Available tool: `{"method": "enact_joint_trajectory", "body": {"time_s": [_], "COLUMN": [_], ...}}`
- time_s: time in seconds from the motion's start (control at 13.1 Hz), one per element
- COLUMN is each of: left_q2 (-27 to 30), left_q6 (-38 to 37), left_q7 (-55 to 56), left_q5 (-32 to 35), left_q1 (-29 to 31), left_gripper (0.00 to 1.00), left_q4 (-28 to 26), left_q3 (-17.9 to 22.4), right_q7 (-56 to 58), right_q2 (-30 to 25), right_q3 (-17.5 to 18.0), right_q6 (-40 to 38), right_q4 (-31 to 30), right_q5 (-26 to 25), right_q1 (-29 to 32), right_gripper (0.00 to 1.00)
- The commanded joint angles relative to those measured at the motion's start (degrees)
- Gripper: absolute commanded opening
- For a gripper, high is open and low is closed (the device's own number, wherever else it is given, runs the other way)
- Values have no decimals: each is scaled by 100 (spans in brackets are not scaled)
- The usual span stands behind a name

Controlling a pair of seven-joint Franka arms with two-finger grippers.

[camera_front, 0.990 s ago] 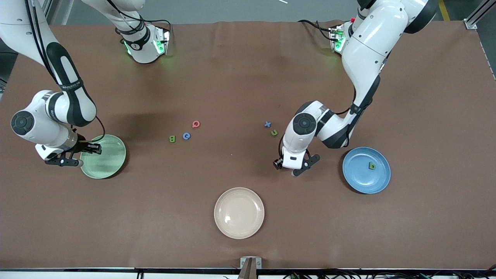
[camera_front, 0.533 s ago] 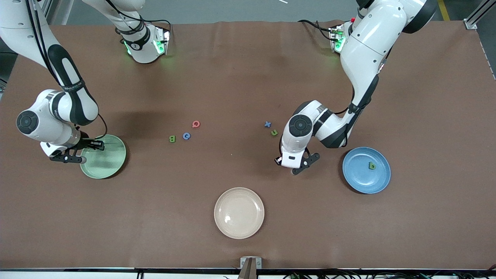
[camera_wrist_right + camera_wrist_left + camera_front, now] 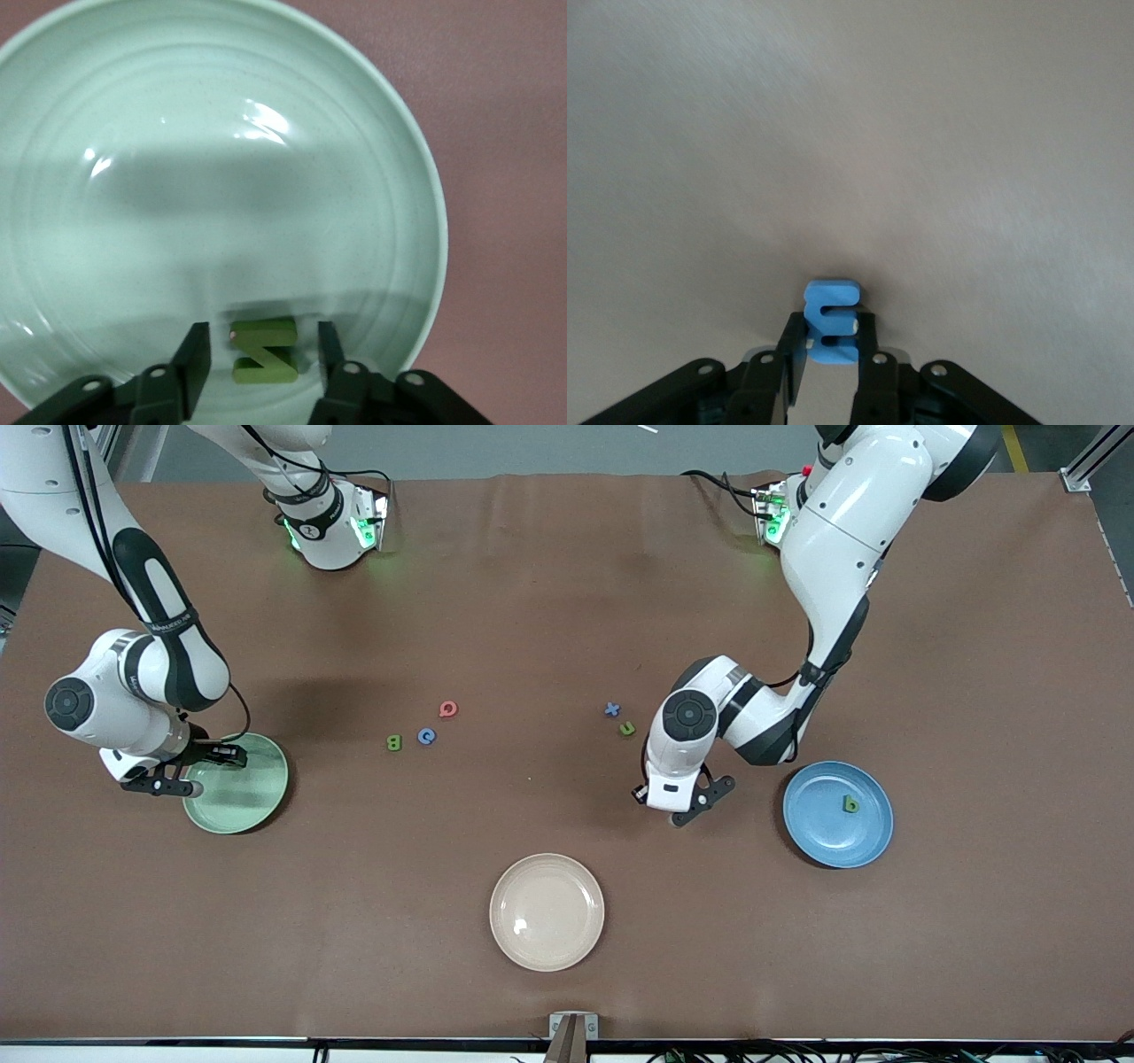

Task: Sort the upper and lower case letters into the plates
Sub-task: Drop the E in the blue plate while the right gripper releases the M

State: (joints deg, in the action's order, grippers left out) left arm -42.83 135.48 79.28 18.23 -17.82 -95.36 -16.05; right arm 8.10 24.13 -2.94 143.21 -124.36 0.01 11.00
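My left gripper is shut on a blue letter E, low at the brown table. Its hand is between the blue plate and the letters in the middle. A green lowercase b lies in the blue plate. My right gripper is open over the light green plate, at the rim nearest the right arm's end. A green letter shaped like Z or N lies in that plate between the fingers, with a gap on each side.
Loose on the table's middle are a red Q, a green B, a blue c, a blue x and a green n. A beige plate sits nearer to the front camera.
My left gripper has closed on the blue E. My right gripper has opened and let go of the green letter in the green plate, and its hand has shifted slightly over the plate.
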Motion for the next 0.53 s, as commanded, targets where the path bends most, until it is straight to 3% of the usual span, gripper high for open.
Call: {"method": "enact_joint_trajectory", "body": {"time_s": [0.0, 0.15, 0.46], "left_q2": [712, 1074, 1961], "left_q6": [-678, -961, -1006], "left_q7": [-69, -393, -2149], "left_q5": [75, 76, 76], "left_q1": [575, 1015, 2078], "left_gripper": [0, 0, 0], "left_q4": [-114, -350, -1448], "left_q3": [15, -30, -38], "right_q7": [-62, -814, -2685], "right_q2": [-408, -628, -936], "right_q3": [83, 83, 74], "right_q6": [-755, -1643, -1945], "right_q4": [271, 684, 650], "right_q5": [157, 157, 157], "right_q1": [-106, -395, -1291], "right_gripper": [100, 100, 100]}}
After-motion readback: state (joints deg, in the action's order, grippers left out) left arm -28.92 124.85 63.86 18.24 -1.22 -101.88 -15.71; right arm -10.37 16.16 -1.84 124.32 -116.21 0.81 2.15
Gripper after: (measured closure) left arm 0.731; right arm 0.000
